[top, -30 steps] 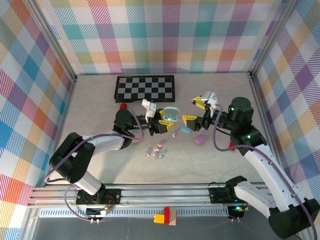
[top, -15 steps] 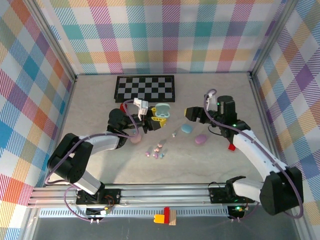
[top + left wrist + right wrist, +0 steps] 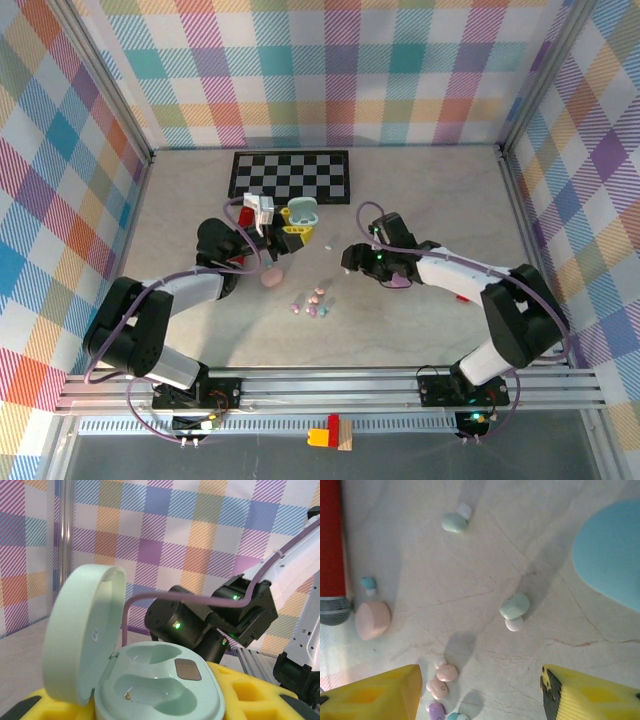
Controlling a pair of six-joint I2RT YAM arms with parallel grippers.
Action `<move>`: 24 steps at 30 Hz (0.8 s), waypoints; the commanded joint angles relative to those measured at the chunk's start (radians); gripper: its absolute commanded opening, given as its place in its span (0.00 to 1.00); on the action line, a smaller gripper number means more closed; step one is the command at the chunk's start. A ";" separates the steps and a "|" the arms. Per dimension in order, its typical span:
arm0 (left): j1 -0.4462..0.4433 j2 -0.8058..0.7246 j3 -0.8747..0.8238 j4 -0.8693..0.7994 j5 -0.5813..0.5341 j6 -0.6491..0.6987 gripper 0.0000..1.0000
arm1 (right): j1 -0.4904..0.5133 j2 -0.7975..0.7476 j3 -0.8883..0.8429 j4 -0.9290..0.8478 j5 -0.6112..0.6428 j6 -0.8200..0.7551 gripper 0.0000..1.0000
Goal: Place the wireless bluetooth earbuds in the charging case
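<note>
Earbuds — scattered on marbled tabletop, plaid walls.

The marbled table carries a checkerboard, pastel earbuds and a pink case.

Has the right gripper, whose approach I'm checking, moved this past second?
Yes: the right gripper moved left and nearer the bases, reaching the checkerboard's right-edge line.

A black-and-white checkerboard mat lies flat at the far edge of the pale marbled table — near the plaid back wall. A small red-and-yellow block sits beyond the near edge.
</note>
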 commanded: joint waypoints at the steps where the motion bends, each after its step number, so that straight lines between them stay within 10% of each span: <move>1: 0.016 -0.035 -0.019 0.055 0.008 0.017 0.32 | 0.005 0.051 0.051 0.024 -0.005 0.030 0.62; 24: 0.066 -0.060 -0.069 0.056 0.004 -0.002 0.33 | 0.007 0.256 0.173 0.012 -0.041 -0.054 0.53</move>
